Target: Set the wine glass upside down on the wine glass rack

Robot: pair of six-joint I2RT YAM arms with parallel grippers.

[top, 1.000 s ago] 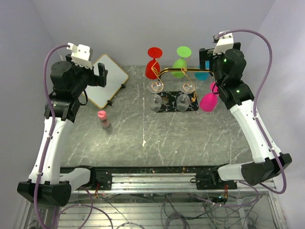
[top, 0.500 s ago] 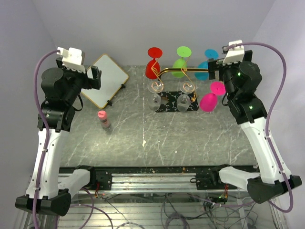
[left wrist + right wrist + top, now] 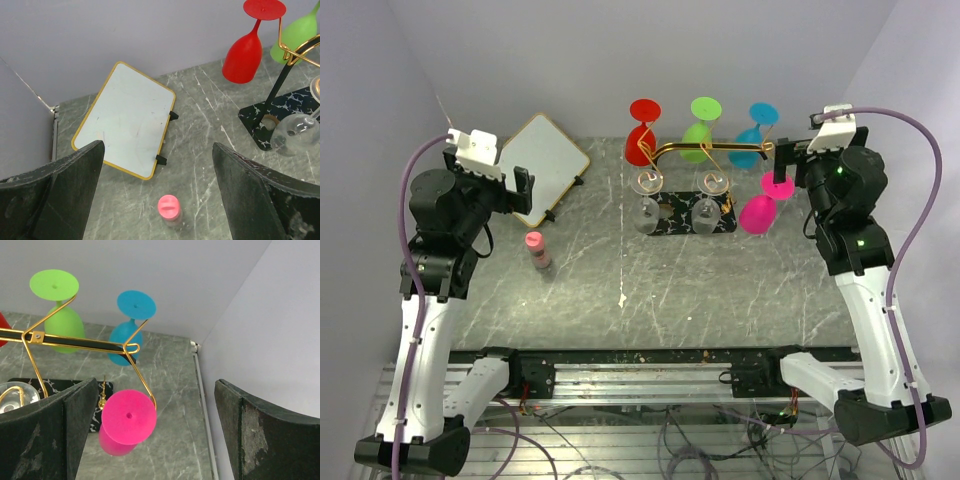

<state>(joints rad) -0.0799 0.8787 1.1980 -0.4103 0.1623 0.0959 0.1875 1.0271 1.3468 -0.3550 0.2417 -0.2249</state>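
Observation:
The wine glass rack [image 3: 672, 150] is a gold wire stand on a black veined base [image 3: 672, 224] at the back middle. Several wine glasses hang on it upside down: red [image 3: 641, 140], green [image 3: 698, 135], blue [image 3: 748, 148], pink [image 3: 758, 211] and two clear ones [image 3: 646, 212]. In the right wrist view the pink glass [image 3: 127, 417] hangs from the end of a gold arm [image 3: 143, 379]. My right gripper [image 3: 783, 160] [image 3: 156, 390] is open just right of it, holding nothing. My left gripper [image 3: 525, 186] [image 3: 157, 165] is open over the left side, also holding nothing.
A white gold-edged board [image 3: 546, 166] [image 3: 125, 120] lies at the back left. A small bottle with a pink cap [image 3: 536, 250] [image 3: 169, 208] stands in front of it. The side walls stand close on both sides, and the table's right edge [image 3: 202, 405] runs beside the pink glass.
The right gripper has drawn back to the right from the rack, uncovering the blue glass. The left arm has moved a little toward the front. Both grippers stayed open.

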